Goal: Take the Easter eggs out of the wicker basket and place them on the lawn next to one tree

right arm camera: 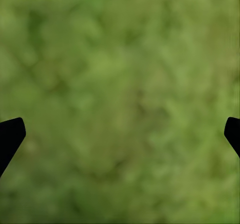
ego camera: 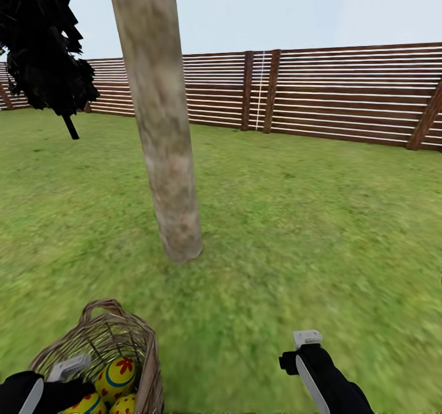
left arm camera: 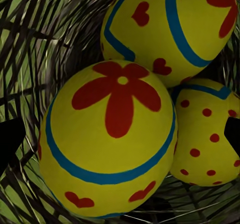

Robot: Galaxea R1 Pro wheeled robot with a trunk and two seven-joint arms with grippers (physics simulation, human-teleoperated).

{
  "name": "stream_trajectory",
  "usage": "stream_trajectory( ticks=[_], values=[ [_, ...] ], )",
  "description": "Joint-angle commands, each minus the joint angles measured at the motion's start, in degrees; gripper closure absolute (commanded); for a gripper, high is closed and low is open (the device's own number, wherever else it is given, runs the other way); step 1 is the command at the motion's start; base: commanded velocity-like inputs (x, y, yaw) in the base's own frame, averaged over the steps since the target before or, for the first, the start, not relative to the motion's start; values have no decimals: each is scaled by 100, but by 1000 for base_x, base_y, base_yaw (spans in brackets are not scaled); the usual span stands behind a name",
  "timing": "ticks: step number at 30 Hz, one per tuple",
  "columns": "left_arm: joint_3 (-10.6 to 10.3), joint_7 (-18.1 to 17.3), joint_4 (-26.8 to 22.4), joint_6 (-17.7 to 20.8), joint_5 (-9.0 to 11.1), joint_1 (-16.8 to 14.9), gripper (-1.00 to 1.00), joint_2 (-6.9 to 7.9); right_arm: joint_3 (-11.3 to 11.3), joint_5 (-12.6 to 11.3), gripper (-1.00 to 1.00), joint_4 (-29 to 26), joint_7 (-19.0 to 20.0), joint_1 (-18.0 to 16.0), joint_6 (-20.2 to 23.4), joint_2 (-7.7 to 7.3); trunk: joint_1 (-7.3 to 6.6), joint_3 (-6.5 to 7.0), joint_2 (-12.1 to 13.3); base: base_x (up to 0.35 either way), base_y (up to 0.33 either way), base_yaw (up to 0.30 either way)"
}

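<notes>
Three yellow Easter eggs [left arm camera: 112, 139] with red marks lie bunched in the wicker basket [ego camera: 123, 334] on the lawn [ego camera: 294, 217], near the tree [ego camera: 161, 125].

three easter eggs [left arm camera: 150, 84] are lying together inside the wicker basket [left arm camera: 45, 39], touching one another. the nearest, flower egg [left arm camera: 107, 139] is showing a red flower and a blue band; beside it the dotted egg [left arm camera: 207, 134] is sitting, and the heart egg [left arm camera: 170, 29] is resting behind. the left tool [left arm camera: 120, 134] is hanging wide apart, its dark fingertips [left arm camera: 10, 139] showing at both edges.
</notes>
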Motion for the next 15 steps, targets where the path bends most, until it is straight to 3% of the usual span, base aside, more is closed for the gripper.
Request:
stream_trajectory(
  ticks=[1, 15],
  values=[
    [11, -38, -4, 28, -25, -3, -100, -2, 25, -61, -100, -7, -55, -3, 20, -7, 1, -28, -4, 0, 0, 0],
    [20, -39, -9, 27, -20, -3, -100, 14, 33, -54, -100, -4, -55, -3, 18, 1, 37, -338, -23, 0, 0, 0]
  ],
)
